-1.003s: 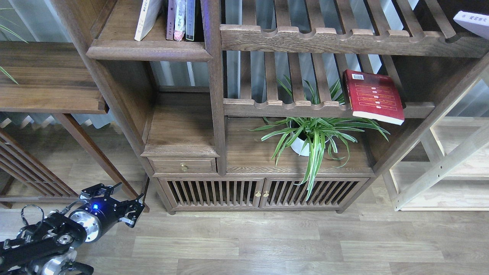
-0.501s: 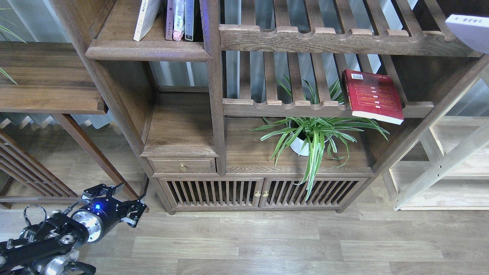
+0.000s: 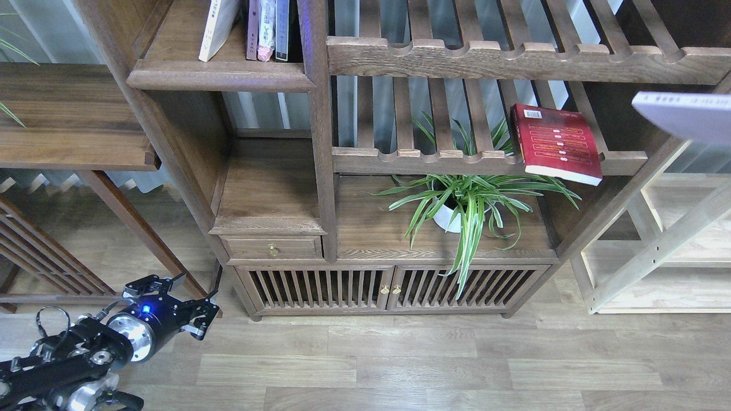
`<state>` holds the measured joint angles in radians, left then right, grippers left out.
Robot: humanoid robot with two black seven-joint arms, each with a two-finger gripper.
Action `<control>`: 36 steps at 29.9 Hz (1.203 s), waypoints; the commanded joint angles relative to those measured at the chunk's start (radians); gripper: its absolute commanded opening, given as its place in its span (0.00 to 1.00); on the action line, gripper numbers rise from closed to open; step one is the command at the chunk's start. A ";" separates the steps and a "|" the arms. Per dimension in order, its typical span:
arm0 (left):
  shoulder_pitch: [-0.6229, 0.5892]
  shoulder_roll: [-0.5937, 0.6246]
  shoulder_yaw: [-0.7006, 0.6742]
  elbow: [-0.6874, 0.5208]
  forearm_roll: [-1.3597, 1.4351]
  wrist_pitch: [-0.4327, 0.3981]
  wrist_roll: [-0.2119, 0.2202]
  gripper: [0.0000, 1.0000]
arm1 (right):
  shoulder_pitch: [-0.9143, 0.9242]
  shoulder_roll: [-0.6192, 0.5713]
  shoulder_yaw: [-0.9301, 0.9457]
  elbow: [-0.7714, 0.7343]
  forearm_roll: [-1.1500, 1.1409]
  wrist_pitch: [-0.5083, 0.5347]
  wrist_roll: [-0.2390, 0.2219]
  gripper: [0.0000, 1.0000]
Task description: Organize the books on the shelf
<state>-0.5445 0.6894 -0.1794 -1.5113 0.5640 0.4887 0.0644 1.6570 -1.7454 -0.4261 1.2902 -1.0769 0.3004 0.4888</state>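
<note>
The left arm's black two-finger gripper [image 3: 184,302] hangs low over the floor at lower left, fingers spread and empty. The right arm's fingers are out of view. Far up and right, the red paperback with yellow text lines [image 3: 557,142] lies flat on a slatted rack [image 3: 434,160]. A pale lavender book [image 3: 682,116] pokes in at the right edge, tilted, its holder unseen. Upright books [image 3: 265,28] stand on the dark brown moulded shelf [image 3: 220,74].

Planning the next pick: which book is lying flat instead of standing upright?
The red book, flat on the lower slatted rack above the plant, its corner overhanging the rail. The top-left shelf's books stand upright.
</note>
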 commanded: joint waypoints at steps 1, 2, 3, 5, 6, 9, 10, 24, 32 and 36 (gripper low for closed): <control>0.002 -0.002 0.000 0.000 0.001 0.000 0.000 0.66 | -0.003 0.000 -0.042 0.001 -0.046 0.014 0.000 0.02; 0.002 -0.008 0.000 0.002 0.001 0.000 0.000 0.66 | -0.003 0.000 -0.057 0.001 -0.057 0.016 0.000 0.02; 0.002 -0.011 0.001 0.003 0.001 0.000 0.000 0.66 | -0.003 0.000 -0.071 0.001 -0.064 0.016 0.000 0.02; 0.003 -0.017 0.001 0.008 0.001 0.000 0.000 0.66 | -0.003 0.000 -0.103 0.000 -0.081 0.016 0.000 0.02; 0.003 -0.021 0.003 0.010 0.001 0.000 0.000 0.66 | -0.003 0.000 -0.123 0.000 -0.089 0.016 0.000 0.02; 0.002 -0.042 0.005 0.023 0.005 0.000 0.000 0.66 | -0.003 0.000 -0.166 0.001 -0.100 0.014 0.000 0.03; 0.000 -0.050 0.005 0.028 0.011 0.000 0.002 0.66 | -0.003 0.000 -0.174 0.001 -0.103 0.014 0.000 0.03; -0.112 -0.267 0.089 0.140 0.045 -0.018 0.005 0.66 | -0.110 0.255 -0.306 0.000 -0.052 -0.154 0.000 0.03; -0.130 -0.324 0.103 0.160 0.045 -0.018 0.005 0.66 | -0.265 0.467 -0.278 0.000 0.000 -0.306 0.000 0.03; -0.150 -0.353 0.135 0.177 0.045 -0.021 0.005 0.66 | -0.373 0.596 -0.211 -0.003 0.031 -0.372 0.000 0.03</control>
<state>-0.6816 0.3567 -0.0663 -1.3466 0.6092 0.4701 0.0700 1.3564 -1.2348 -0.6832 1.2898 -1.0640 -0.0280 0.4886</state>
